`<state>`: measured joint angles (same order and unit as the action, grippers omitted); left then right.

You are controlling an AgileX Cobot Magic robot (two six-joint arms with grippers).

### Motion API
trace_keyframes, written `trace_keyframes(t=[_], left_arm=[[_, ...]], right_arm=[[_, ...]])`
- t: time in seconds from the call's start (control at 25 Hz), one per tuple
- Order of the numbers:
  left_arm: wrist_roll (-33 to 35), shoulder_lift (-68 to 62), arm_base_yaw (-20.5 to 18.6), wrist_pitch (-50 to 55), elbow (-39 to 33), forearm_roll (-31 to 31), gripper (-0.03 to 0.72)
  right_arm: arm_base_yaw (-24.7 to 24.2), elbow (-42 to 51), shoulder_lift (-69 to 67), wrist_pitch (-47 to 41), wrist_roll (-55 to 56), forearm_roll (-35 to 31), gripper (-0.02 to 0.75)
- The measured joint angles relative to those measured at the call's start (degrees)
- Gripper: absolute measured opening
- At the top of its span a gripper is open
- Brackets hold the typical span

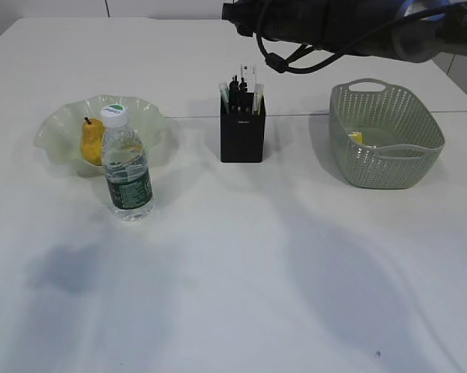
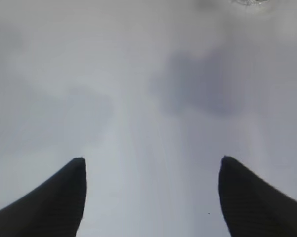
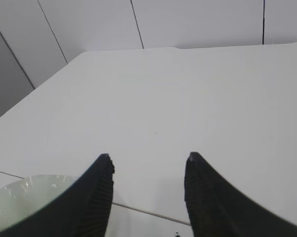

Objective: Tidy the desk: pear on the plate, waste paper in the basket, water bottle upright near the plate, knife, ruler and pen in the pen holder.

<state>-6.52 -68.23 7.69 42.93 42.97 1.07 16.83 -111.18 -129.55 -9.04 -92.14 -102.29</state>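
from my seat, left to right: the plate point(image 1: 62, 128) is a pale green, wavy-edged glass dish at the far left of the white table point(image 1: 241, 272), and the pear point(image 1: 92, 143) sits in it, yellow with its stem up. just in front of the plate the water bottle point(image 1: 127, 167) stands upright, white cap with a green mark on top and a dark green label around the middle — the print on it is too small for me to read. in the middle stands the black pen holder point(image 1: 242, 128), with dark pens and a clear ruler sticking up out of it; there's a small light mark low on its front that i can't make out. to the right is the grey-green woven basket point(image 1: 388, 159), and something yellow lies inside it by the left wall, possibly the waste paper.

my left gripper point(image 2: 152, 163) hangs over bare table with its jaws spread wide and nothing between them. my right gripper point(image 3: 149, 160) is up high with its jaws parted about halfway, empty, looking across the tabletop — the plate's rim shows at the bottom left of the right wrist view.
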Motion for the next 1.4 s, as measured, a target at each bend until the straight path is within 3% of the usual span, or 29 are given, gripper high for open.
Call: trace_keyframes(t=[0.12, 0.2, 0.44, 0.6, 0.92, 1.2, 1.4], left_arm=[[0.00, 0.00, 0.00, 1.09, 0.00, 0.00, 0.591], [0.00, 0.00, 0.00, 1.50, 0.00, 0.00, 0.591], [0.00, 0.00, 0.00, 1.91, 0.00, 0.00, 0.591], [0.00, 0.00, 0.00, 2.16, 0.00, 0.00, 0.591], [0.00, 0.00, 0.00, 2.75, 0.00, 0.00, 0.591], [0.00, 2.04, 0.00, 2.98, 0.00, -0.43, 0.590], [-0.80, 5.33, 0.00, 3.09, 0.00, -0.02, 0.590]], right_arm=[[0.00, 0.00, 0.69, -3.14, 4.42, 0.90, 0.355], [0.00, 0.00, 1.81, -6.37, 10.27, 5.36, 0.355], [0.00, 0.00, 3.26, -18.31, 42.70, 39.67, 0.355], [0.00, 0.00, 3.26, -23.13, 58.21, 55.97, 0.355], [-0.44, 0.00, 7.18, -28.46, 74.76, 74.72, 0.355], [-3.05, 0.00, 11.23, -45.59, 87.59, 90.92, 0.355], [-4.55, 0.15, 16.07, -49.37, 92.90, 98.81, 0.355]])
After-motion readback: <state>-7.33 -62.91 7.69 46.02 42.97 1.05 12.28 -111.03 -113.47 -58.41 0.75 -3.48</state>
